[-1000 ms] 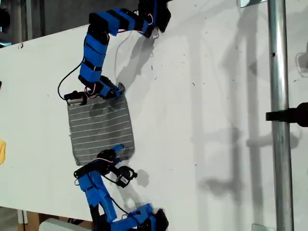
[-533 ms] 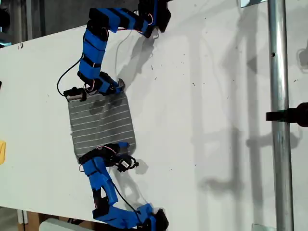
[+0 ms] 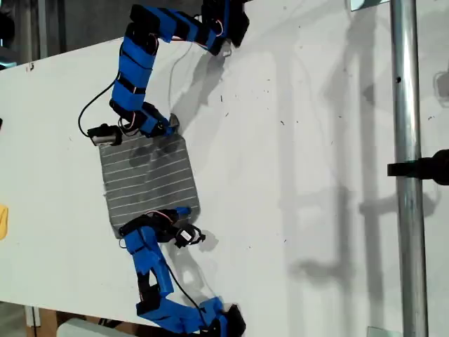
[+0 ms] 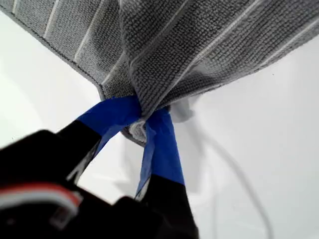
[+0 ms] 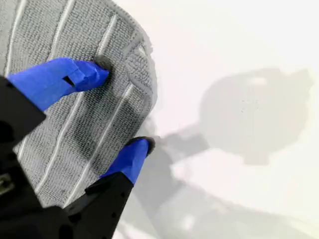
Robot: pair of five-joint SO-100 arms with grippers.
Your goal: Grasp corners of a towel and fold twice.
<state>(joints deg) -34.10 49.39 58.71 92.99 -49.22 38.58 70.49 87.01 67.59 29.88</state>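
Observation:
The dark grey striped towel (image 3: 147, 179) lies flat on the white table at the exterior view's left. My first gripper (image 3: 168, 130) reaches in from the exterior view's top. It is shut on the towel's upper right corner, and the first wrist view shows cloth (image 4: 209, 45) bunched between the blue fingertips of my first gripper (image 4: 139, 117). My second gripper (image 3: 179, 213) comes from the exterior view's bottom and is open at the lower right corner. In the second wrist view my second gripper (image 5: 122, 108) has one fingertip (image 5: 94, 72) on the towel (image 5: 60, 124) and the other at its edge, straddling the corner (image 5: 142, 64).
A small yellow object (image 3: 3, 221) sits at the exterior view's left edge. A vertical metal pole (image 3: 407, 168) with a black clamp (image 3: 424, 168) stands at the exterior view's right. The table's far edge (image 3: 70, 53) runs behind the first arm.
My second gripper has slid further onto the towel's lower right corner as its arm swung in. My first arm's wrist has drawn slightly toward the exterior view's top left with its corner.

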